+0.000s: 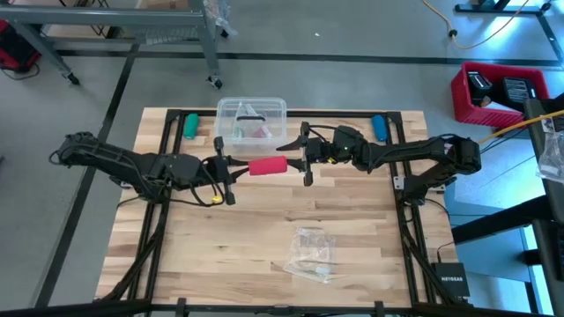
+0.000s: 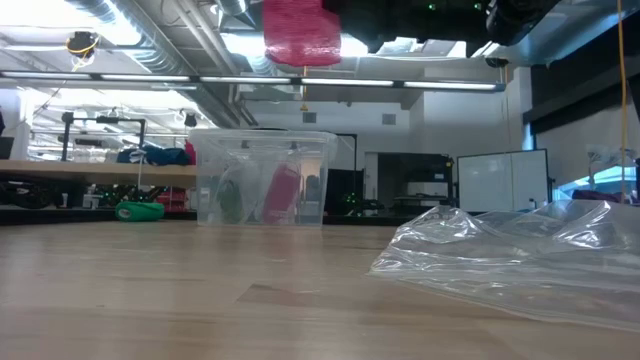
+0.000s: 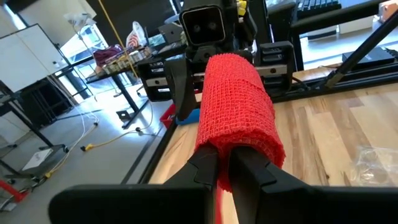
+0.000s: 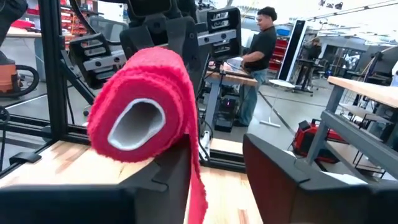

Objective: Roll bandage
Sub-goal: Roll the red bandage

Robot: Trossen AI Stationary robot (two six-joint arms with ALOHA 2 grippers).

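Centre of frame: bandage [image 1: 268, 166] nearly rolled, tail loose; left gripper [image 1: 224, 173] pinching it, right gripper [image 1: 306, 155] jaws spread.

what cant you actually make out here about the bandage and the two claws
- Low view: the bandage is cut off by the top edge; the claws are mostly out of frame.
- High view: too small to tell whether the right claw touches the roll.
- Left wrist view: the left claw hides the roll's near end.
- Clear box: contents blurred through plastic.
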